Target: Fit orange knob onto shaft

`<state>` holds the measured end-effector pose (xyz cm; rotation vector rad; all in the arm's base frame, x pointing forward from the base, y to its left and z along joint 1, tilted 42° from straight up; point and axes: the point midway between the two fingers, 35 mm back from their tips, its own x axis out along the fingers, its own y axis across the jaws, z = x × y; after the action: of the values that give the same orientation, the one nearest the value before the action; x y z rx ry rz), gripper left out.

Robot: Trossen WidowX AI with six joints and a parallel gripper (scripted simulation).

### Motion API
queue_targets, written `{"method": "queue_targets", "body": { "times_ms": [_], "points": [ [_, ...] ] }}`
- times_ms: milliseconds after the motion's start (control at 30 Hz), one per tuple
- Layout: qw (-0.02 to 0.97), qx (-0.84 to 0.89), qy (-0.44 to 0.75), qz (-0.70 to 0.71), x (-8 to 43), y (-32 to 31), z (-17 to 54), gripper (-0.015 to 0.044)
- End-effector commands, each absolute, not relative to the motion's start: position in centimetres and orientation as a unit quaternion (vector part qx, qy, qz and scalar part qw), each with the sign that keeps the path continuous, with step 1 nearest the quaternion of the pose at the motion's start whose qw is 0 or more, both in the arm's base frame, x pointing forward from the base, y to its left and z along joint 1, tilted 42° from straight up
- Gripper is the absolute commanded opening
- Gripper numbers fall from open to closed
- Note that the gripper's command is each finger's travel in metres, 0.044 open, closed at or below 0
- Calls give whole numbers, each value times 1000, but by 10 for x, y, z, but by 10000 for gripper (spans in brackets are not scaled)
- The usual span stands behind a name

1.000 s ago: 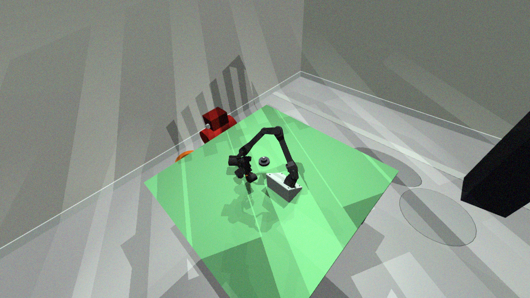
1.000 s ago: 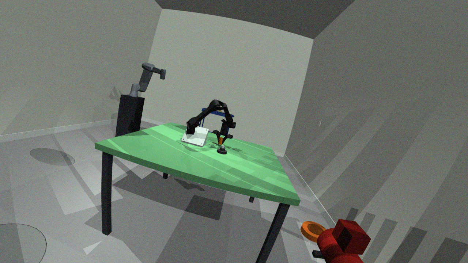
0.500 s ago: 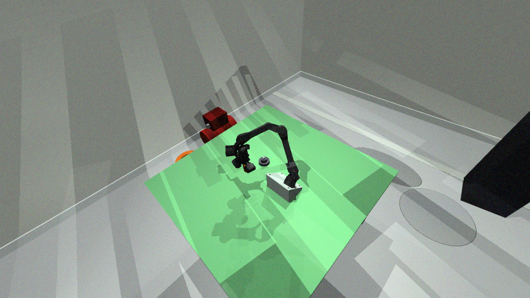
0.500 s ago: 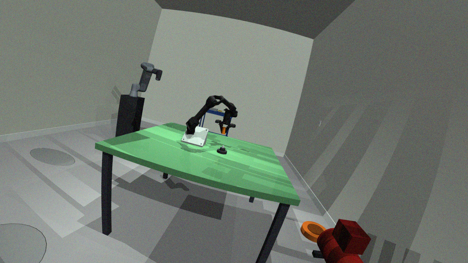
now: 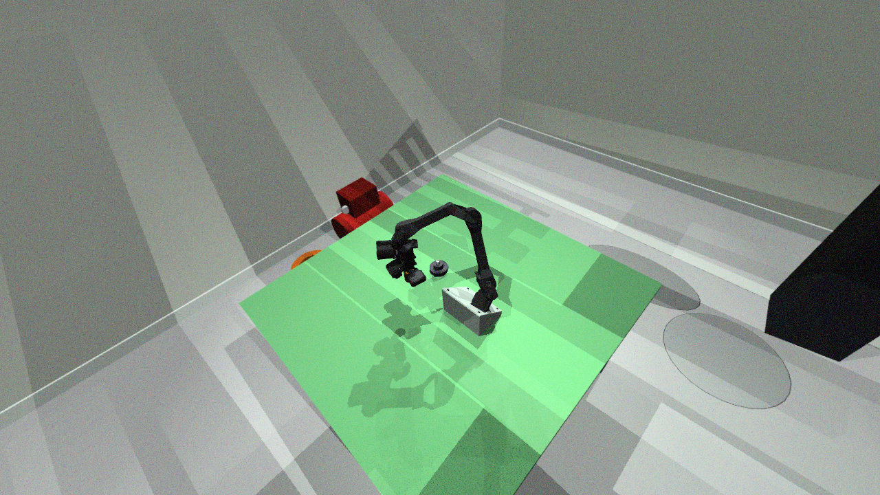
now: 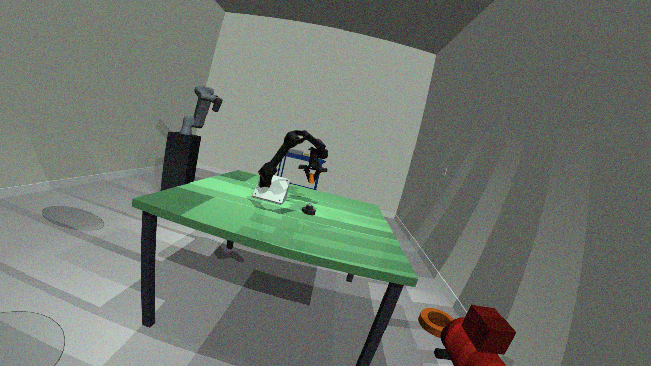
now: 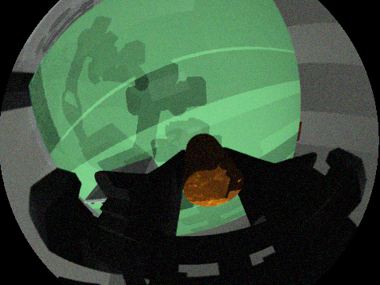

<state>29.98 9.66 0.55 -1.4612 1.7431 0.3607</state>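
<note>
My gripper [image 5: 406, 274] [image 6: 311, 175] [image 7: 203, 152] is shut on the orange knob [image 6: 311, 178] [image 7: 210, 188], which sits between the fingers and points downward. In the exterior view the knob hangs well above the table; in the top view the fingers mostly hide it. The knob's hole is underneath and does not show. The dark round pedestal [image 5: 438, 271] [image 6: 308, 211] stands on the green table, with the small silver shaft [image 5: 438, 262] [image 6: 309, 204] upright and bare on it. The gripper is off to one side of the pedestal. The shaft's flat side is too small to make out.
A white and grey sloped block [image 5: 458, 307] [image 6: 273, 194] carries the arm's base on the green table [image 5: 510, 369] [image 6: 195, 204], close to the pedestal. A red object [image 5: 358, 195] [image 6: 489, 330] and an orange ring [image 6: 423, 322] lie beyond the table. Another arm stands on a black stand [image 6: 177, 159].
</note>
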Motion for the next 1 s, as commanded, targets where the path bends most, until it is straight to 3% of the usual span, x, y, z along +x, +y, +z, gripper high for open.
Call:
{"method": "queue_targets", "body": {
  "times_ms": [0,967],
  "points": [
    [415,-613,661,122,296,103,13,0],
    [433,-792,431,-14,281,143,63,0]
  ]
}}
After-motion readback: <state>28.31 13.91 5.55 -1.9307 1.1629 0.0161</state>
